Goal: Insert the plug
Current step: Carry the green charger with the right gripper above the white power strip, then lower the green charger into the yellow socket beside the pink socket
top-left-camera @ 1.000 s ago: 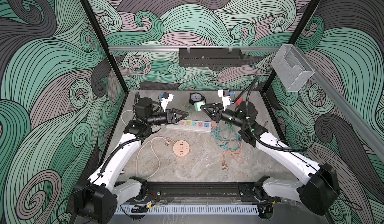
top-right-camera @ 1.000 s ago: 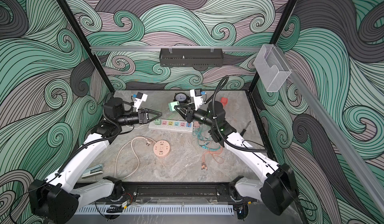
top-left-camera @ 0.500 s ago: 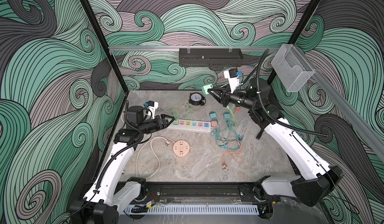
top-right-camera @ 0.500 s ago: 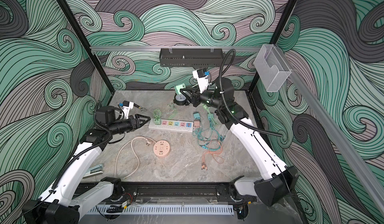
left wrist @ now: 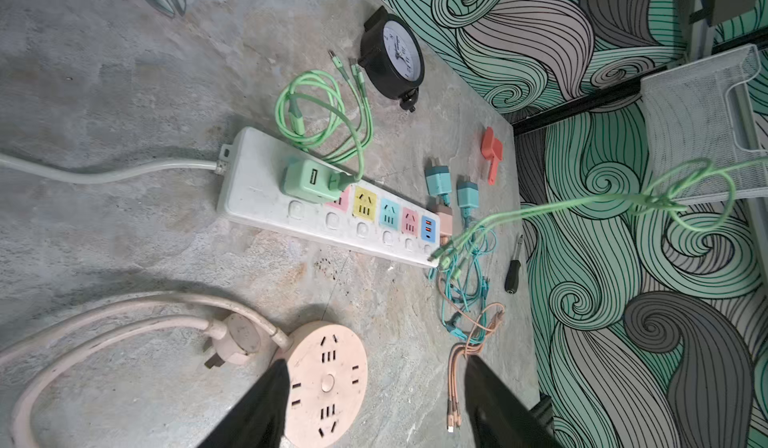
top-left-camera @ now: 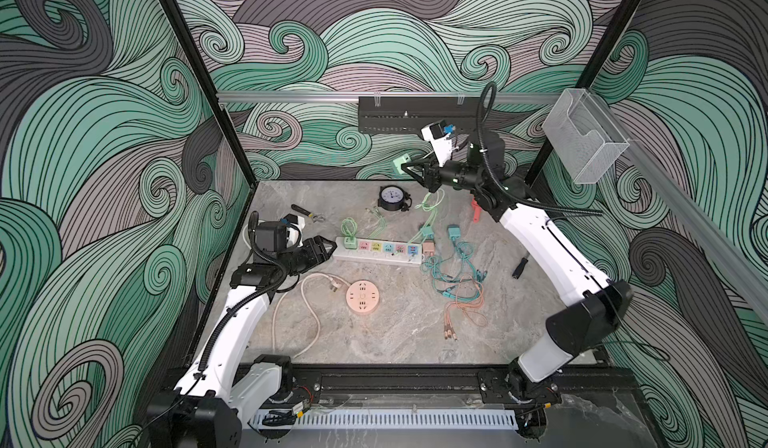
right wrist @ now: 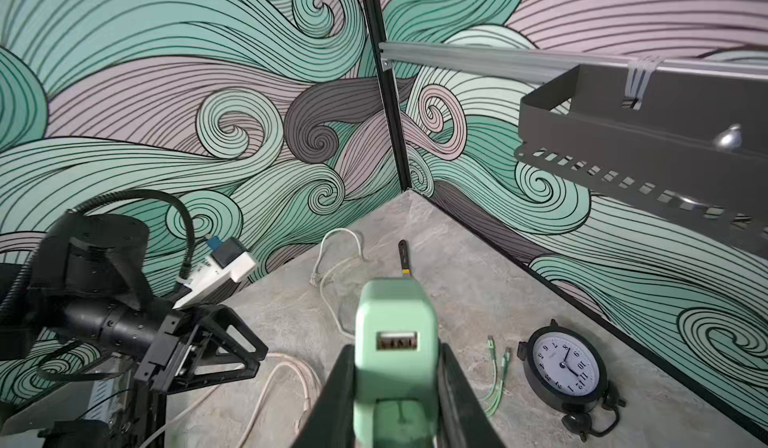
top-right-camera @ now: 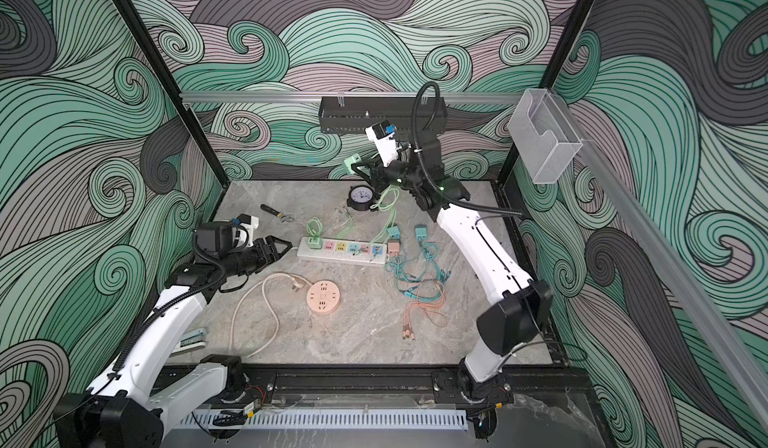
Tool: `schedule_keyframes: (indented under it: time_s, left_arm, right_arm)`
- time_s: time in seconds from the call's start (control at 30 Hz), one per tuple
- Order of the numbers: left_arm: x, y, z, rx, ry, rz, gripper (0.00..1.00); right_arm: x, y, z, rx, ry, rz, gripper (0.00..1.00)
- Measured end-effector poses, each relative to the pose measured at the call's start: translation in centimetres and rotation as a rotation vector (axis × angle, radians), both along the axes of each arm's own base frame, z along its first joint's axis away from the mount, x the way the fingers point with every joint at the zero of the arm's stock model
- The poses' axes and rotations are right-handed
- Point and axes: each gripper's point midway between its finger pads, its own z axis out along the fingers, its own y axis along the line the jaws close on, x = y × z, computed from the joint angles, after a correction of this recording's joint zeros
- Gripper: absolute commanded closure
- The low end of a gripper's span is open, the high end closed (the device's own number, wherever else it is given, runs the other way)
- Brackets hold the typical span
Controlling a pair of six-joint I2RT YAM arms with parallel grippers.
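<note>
Nearest, the left gripper (top-left-camera: 328, 248) stood empty, jaws apart, just beside the white power strip (top-left-camera: 380, 254), well placed to brace it. Farther back, the right gripper (top-left-camera: 406, 168) clamped the mint-green charger plug (right wrist: 395, 325) aloft; its prongs probably needed turning down squarely over a free socket.

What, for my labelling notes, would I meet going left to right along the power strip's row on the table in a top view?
left pincer → white power strip → pink plug → teal plug → black screwdriver
</note>
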Motion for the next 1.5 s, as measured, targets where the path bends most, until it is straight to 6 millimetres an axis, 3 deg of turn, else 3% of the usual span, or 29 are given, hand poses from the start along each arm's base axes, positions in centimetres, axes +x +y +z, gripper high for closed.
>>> schedule_keyframes:
  time_s: [0.2, 0.47, 0.67, 1.0, 1.17, 1.5]
  left_arm:
    - [0.1, 0.9, -1.1, 0.025, 0.017, 0.039, 0.26]
    - [0.8, 1.3, -3.0, 0.035, 0.057, 0.055, 0.27]
    - [2.1, 1.6, -5.3, 0.038, 0.12, 0.073, 0.29]
    - [4.7, 1.3, -9.9, 0.027, 0.25, 0.055, 0.37]
    - [5.9, 1.3, -11.4, 0.029, 0.283, 0.055, 0.4]
    - [8.9, 1.2, -12.3, 0.039, 0.267, 0.039, 0.48]
  right_arm:
    - [4.3, 2.0, -4.4, -0.045, 0.073, 0.022, 0.91]
    - [6.5, 3.6, -8.1, -0.115, 0.1, 0.074, 0.92]
    - [5.6, 4.3, -12.9, -0.242, 0.139, 0.135, 0.92]
    - [2.2, 6.1, -21.1, -0.494, 0.168, 0.275, 0.94]
    - [0.6, 5.8, -23.8, -0.567, 0.182, 0.33, 0.93]
    - [-0.8, 5.1, -27.2, -0.676, 0.168, 0.385, 0.92]
